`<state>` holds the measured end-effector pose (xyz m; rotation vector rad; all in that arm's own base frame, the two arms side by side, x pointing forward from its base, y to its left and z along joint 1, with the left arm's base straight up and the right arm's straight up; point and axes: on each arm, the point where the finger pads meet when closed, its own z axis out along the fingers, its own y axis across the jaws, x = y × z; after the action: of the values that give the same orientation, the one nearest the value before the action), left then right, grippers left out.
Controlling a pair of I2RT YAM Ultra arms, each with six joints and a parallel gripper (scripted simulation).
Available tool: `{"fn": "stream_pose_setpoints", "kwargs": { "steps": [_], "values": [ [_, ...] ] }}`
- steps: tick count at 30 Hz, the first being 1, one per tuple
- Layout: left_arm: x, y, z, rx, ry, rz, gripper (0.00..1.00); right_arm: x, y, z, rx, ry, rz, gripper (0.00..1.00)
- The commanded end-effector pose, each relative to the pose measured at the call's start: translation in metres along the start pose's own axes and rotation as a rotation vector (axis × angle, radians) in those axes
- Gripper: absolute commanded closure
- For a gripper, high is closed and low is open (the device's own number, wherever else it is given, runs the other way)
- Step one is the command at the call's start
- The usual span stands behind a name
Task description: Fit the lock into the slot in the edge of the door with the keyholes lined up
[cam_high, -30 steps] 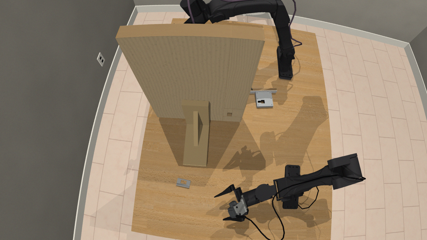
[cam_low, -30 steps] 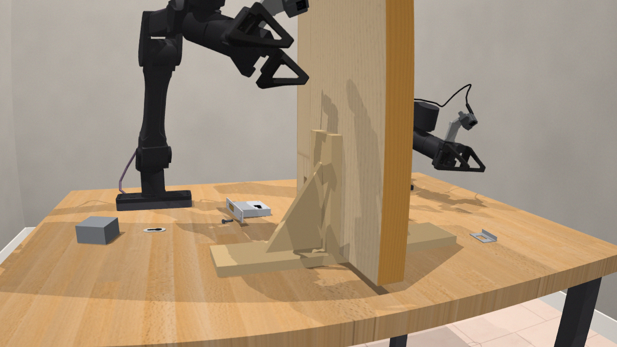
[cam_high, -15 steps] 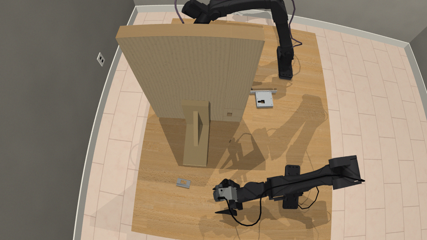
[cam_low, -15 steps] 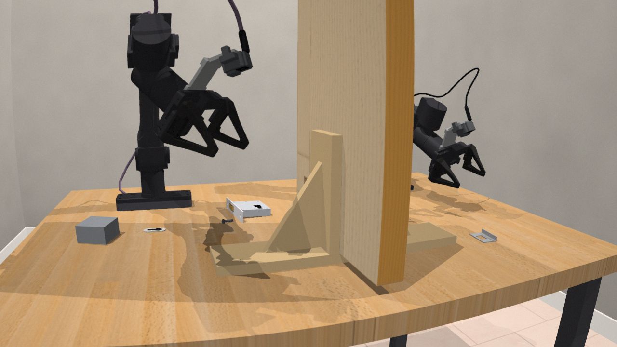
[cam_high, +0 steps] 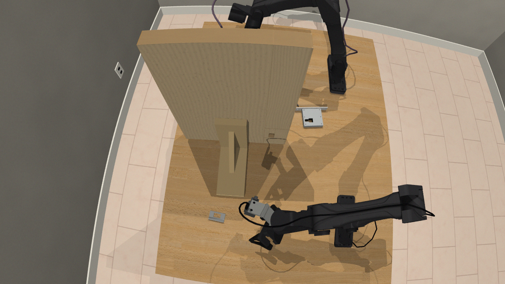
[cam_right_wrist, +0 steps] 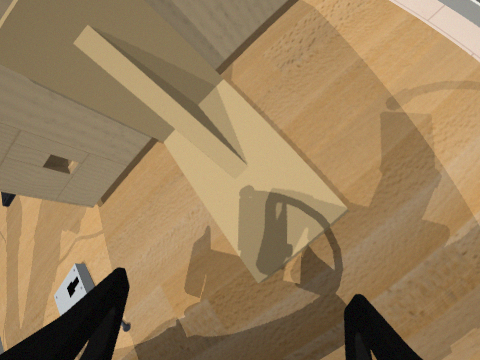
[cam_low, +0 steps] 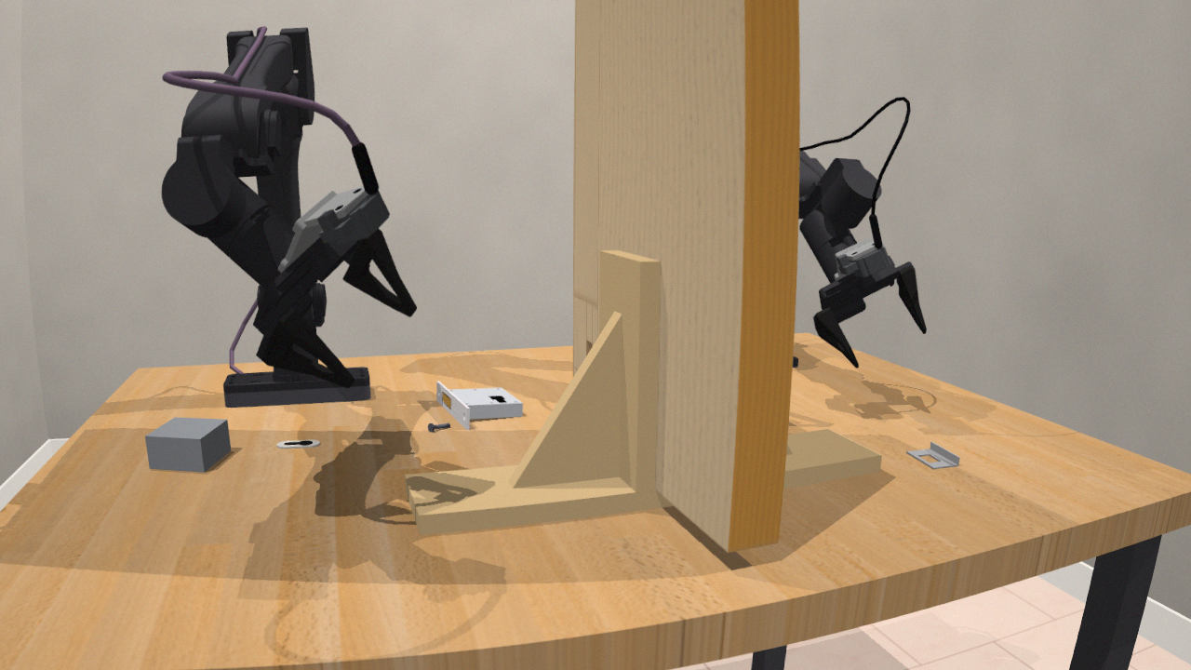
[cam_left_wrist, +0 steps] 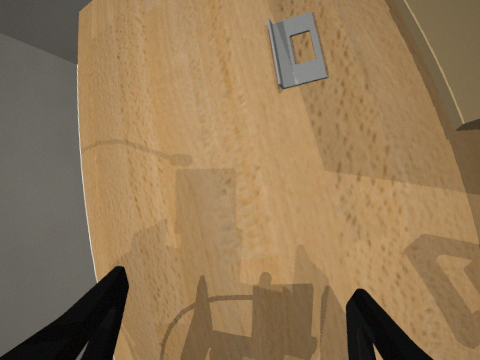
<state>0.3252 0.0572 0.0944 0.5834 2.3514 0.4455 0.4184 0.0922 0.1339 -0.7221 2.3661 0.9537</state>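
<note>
1. The lock (cam_high: 317,113) (cam_low: 483,408) (cam_right_wrist: 64,297) lies flat on the table (cam_high: 197,254) (cam_low: 582,599) (cam_left_wrist: 150,110) (cam_right_wrist: 150,220), outside the slot of the standing door (cam_high: 218,81) (cam_low: 690,249) (cam_right_wrist: 105,117).
2. Left gripper (cam_high: 251,226) (cam_low: 889,348) (cam_left_wrist: 239,281): fingers are wide apart.
3. Right gripper (cam_low: 381,348) (cam_right_wrist: 238,284): also fingers wide apart, holding nothing.

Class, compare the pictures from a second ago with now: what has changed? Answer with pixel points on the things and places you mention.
The right gripper (cam_low: 381,348) (cam_right_wrist: 240,293) came down and away from the door (cam_high: 218,77) (cam_low: 690,207) (cam_right_wrist: 270,30). The left gripper (cam_high: 252,220) (cam_low: 889,348) (cam_left_wrist: 241,290) tipped downward. Nothing was gripped or released; both stayed open. The door still stands, and the lock (cam_high: 317,122) (cam_low: 475,401) (cam_right_wrist: 63,296) still lies on the table.
</note>
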Motion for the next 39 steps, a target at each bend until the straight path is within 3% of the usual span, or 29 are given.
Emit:
{"fn": "stream_pose_setpoints", "kwargs": {
  "steps": [1,4,6,9,16,21,25,35,38,39],
  "values": [
    [0.005,-0.014,-0.009,0.179,0.172,0.213,0.0,0.014,0.023,-0.015,-0.1,-0.005,0.11,0.0],
    [0.0,-0.019,-0.023,0.256,0.193,0.335,0.0,0.033,0.028,-0.022,-0.155,0.001,0.249,0.0],
    [0.0,-0.019,-0.023,0.256,0.193,0.335,0.0,0.033,0.028,-0.022,-0.155,0.001,0.249,0.0],
    [0.002,-0.03,-0.05,0.354,0.211,0.494,0.0,0.058,0.039,-0.036,-0.245,-0.003,0.489,0.0],
    [0.005,-0.04,-0.087,0.558,0.257,0.745,0.0,0.077,0.052,-0.051,-0.345,-0.027,0.742,0.0],
    [0.0,-0.041,-0.127,0.694,0.243,0.931,0.0,0.087,0.063,-0.066,-0.437,-0.064,0.979,0.0],
    [0.0,-0.042,-0.133,0.764,0.253,0.991,0.0,0.088,0.064,-0.068,-0.45,-0.07,1.014,0.0],
    [0.002,-0.042,-0.136,0.756,0.249,0.99,0.0,0.084,0.062,-0.07,-0.445,-0.074,0.997,0.0],
    [0.005,-0.04,-0.133,0.747,0.261,0.979,0.0,0.097,0.091,-0.048,-0.397,0.068,0.912,0.0],
    [0.005,-0.04,-0.133,0.747,0.261,0.979,0.0,0.097,0.091,-0.048,-0.397,0.068,0.912,0.0]
  ]
}}
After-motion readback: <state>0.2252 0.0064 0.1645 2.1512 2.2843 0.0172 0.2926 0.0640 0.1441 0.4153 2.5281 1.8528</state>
